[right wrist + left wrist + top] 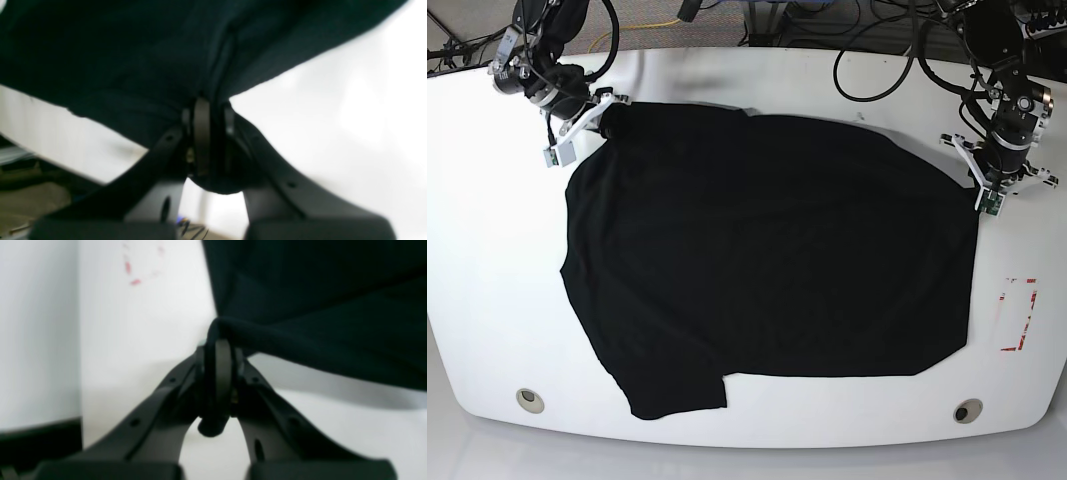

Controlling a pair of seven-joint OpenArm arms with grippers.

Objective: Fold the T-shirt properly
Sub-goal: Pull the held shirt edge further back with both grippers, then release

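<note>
Bare table (487, 250) lies open beyond both pincers. The left pincer (218, 350) and right pincer (208, 106), reaching in from the far corners, each clamp a shirt (767, 250) edge.

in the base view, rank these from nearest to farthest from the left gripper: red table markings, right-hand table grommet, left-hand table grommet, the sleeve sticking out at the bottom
From the left gripper, shut on the T-shirt at the view's right:
1. Red table markings, just below it by the right edge.
2. Right-hand table grommet, near the front edge.
3. Sleeve, bottom left of centre.
4. Left-hand table grommet, far left front.
</note>
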